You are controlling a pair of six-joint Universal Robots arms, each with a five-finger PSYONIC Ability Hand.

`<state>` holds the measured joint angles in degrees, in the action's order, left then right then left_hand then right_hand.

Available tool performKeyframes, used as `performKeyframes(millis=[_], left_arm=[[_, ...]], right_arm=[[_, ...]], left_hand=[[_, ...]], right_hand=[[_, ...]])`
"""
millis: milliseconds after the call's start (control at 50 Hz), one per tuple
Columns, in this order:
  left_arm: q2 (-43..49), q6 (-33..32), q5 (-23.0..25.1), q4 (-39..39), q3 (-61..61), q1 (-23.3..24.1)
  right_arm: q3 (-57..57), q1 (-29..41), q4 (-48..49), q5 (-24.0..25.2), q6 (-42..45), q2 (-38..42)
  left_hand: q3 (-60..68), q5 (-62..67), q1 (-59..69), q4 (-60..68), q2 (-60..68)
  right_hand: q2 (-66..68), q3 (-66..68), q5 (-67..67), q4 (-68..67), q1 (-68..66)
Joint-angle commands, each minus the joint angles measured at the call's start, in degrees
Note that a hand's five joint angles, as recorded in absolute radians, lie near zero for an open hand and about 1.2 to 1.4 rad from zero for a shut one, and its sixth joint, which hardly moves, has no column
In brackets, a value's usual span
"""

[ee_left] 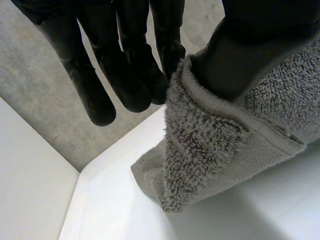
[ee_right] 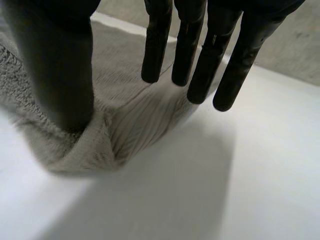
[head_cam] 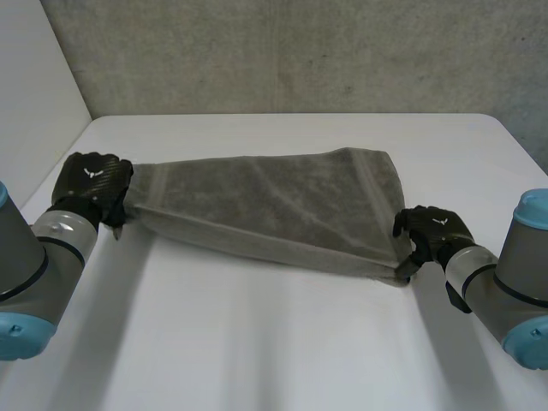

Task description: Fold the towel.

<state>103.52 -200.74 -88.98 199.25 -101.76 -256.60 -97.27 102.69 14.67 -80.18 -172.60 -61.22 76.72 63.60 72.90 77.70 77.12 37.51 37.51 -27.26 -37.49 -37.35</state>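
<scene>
Soft, limp towel [head_cam: 274, 205] pinched at one end by left hand [head_cam: 92, 180], right hand [head_cam: 435, 227] open at the other, fingers [ee_right: 200, 60] straight; best gripped at corners.

The left arm [head_cam: 34, 265] extends from the near left, its left hand [head_cam: 94, 181] pinching one end of the towel [head_cam: 274, 205] between thumb and straight fingers [ee_left: 125, 75]. The right arm [head_cam: 514, 291] extends from the near right, and the right hand [head_cam: 432, 229] is open at the opposite corner, thumb down, fingers extended.
</scene>
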Motion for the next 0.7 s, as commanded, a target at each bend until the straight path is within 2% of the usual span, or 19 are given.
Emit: performKeyframes(millis=[20,80,220,560,700], left_arm=[[-1.0,2.9,0.0,-0.9,0.9,-0.6],[-1.1,4.2,0.0,-1.3,1.0,-0.7],[-1.1,5.1,0.1,-1.4,0.8,-0.8],[-0.5,5.0,0.2,-1.4,0.3,-1.0],[-0.4,5.0,0.3,-1.4,0.7,-1.2]], right_arm=[[3.3,-0.1,0.0,-2.1,-0.4,-5.6],[3.1,0.8,-0.1,-1.6,-0.1,-7.9],[1.1,5.3,-1.1,-1.8,-0.1,-2.7],[-2.7,5.3,-2.0,-1.8,-0.6,-4.9],[-5.9,5.2,-2.0,-1.4,-0.2,-6.8]], left_hand=[[3.3,6.4,7.1,2.3,2.9],[3.3,6.4,7.1,2.3,2.9],[3.3,6.4,7.1,2.3,2.9],[3.3,6.4,7.1,2.3,2.9],[3.3,6.4,7.1,2.3,2.9]], right_hand=[[3.5,3.5,-3.8,-3.5,-3.7],[3.2,3.2,-3.4,-3.2,-3.3],[2.8,2.8,-3.1,-2.9,-3.0],[2.3,2.3,-2.6,-2.4,-2.5],[-2.5,-2.5,2.3,2.5,2.3]])
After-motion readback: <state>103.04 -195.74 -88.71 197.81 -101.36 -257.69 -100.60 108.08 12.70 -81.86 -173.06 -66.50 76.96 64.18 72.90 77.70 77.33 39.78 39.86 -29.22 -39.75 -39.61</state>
